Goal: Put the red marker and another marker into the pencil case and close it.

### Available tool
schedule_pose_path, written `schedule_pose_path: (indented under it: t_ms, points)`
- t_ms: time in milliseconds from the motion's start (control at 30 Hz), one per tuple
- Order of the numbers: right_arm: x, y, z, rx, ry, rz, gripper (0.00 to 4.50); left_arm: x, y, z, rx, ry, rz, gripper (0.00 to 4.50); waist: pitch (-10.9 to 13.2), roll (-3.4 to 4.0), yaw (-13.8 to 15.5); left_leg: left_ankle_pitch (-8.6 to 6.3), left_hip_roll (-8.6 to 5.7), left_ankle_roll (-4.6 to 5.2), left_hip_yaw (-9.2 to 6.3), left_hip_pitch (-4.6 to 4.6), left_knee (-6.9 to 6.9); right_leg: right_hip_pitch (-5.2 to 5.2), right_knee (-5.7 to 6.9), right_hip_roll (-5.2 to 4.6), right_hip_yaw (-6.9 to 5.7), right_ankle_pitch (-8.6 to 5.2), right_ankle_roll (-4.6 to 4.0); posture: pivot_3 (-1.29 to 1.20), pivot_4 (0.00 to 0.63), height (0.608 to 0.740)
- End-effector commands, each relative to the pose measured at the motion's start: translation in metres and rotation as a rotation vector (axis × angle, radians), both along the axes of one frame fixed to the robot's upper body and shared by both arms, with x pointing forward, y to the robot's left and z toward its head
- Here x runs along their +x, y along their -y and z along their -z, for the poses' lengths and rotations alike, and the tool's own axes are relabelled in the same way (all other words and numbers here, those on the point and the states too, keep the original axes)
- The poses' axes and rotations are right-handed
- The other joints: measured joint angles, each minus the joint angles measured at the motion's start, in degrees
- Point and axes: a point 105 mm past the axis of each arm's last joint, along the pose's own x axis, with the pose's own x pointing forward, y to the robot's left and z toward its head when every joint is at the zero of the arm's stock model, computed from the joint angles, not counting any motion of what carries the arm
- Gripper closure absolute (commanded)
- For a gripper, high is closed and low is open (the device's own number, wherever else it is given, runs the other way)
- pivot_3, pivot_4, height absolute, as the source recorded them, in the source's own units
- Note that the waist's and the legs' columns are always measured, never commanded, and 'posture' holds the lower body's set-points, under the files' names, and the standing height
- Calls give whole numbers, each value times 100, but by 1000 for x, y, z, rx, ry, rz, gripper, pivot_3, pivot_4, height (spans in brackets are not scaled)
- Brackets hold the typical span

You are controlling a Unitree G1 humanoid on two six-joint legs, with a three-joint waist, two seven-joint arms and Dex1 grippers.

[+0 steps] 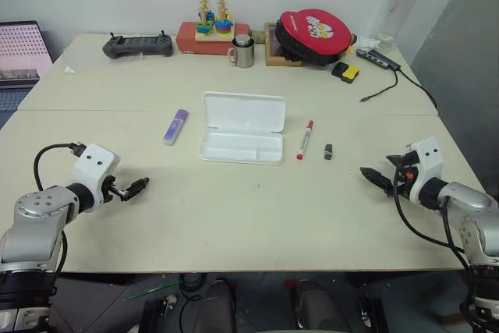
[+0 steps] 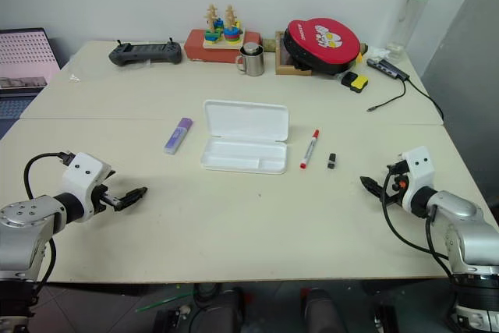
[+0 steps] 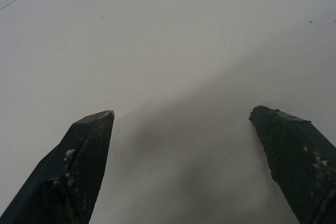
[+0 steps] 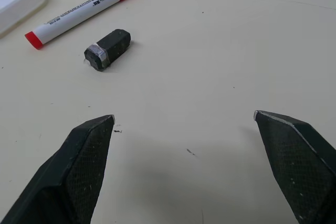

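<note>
1. I am viewing a pale table (image 1: 234, 216) with the white pencil case (image 1: 242, 128) lying open near its middle; the lid is folded back toward the far side and the shallow tray is facing up, with nothing in it.
2. The red marker (image 1: 305, 139) is lying flat just to the right of the case, apart from it, with its red cap pointing toward the far edge and its red tail toward me.
3. A small black cap-like piece (image 1: 328, 151) is resting just right of the red marker, not touching it; in the right wrist view it is sitting beside the marker's white body.
4. The lilac marker (image 1: 175, 126) is lying to the left of the case, well apart from the red one, with the case between the two.
5. I am holding the left gripper (image 1: 134, 188) over bare tabletop at the near left, its two black fingers (image 3: 86, 150) spread wide and gripping nothing.
6. I am holding the right gripper (image 1: 375, 178) at the near right, pointing toward the middle of the table; its fingers (image 4: 84, 156) are likewise standing fully apart and empty, with the black piece and red marker lying beyond them.
7. Along the far edge the following are standing: a black controller (image 1: 138, 45), a red box carrying a wooden stacking toy (image 1: 213, 19), a metal mug (image 1: 243, 51), a round red-and-black case (image 1: 313, 36), a yellow-and-black block (image 1: 345, 72), a cabled hub (image 1: 379, 58) and a clear bottle (image 1: 405, 5).
</note>
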Motion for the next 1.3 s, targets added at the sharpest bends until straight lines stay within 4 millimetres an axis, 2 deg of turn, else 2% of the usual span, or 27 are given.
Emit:
schedule_pose_path:
  t_ms: [33,300,733,867,1067,1167,1233,1300]
  points:
    - [0,6,-15,-14,57,2,12,-3,0,6,-15,-15,-13,0,0,0,0,0,0,0,0,0,0,0,0,0,0,0,0,0,150,740]
    - [2,2,-22,-17,75,-17,12,-1,5,6,-32,-14,3,0,0,0,-2,0,0,0,0,0,2,0,1,0,0,0,0,0,150,740]
    - [1,3,-20,-13,69,-9,12,-1,7,9,-34,-21,10,0,0,0,3,0,0,0,0,0,3,1,1,0,0,12,22,0,150,740]
    - [1,-2,-19,-19,67,-35,12,-2,5,7,-36,-20,12,0,0,0,4,0,0,0,0,0,2,1,1,0,0,13,23,0,150,740]
    - [1,-16,-34,6,112,-94,12,4,12,0,-57,8,36,0,0,0,4,0,0,0,0,0,3,1,1,0,0,14,26,0,150,740]
    - [-3,-27,-39,-1,123,-159,12,5,25,-7,-133,33,79,0,0,0,5,0,0,0,0,0,4,2,1,0,0,16,28,0,150,740]
    - [-3,-45,-49,11,143,-237,12,6,45,-20,-233,79,150,0,0,-1,10,0,0,0,0,-1,5,2,1,0,-1,16,28,0,150,740]
    - [-4,-86,-55,45,121,-391,12,0,86,-27,-369,74,317,0,2,0,7,0,0,0,0,-2,7,2,1,0,0,17,29,0,150,740]
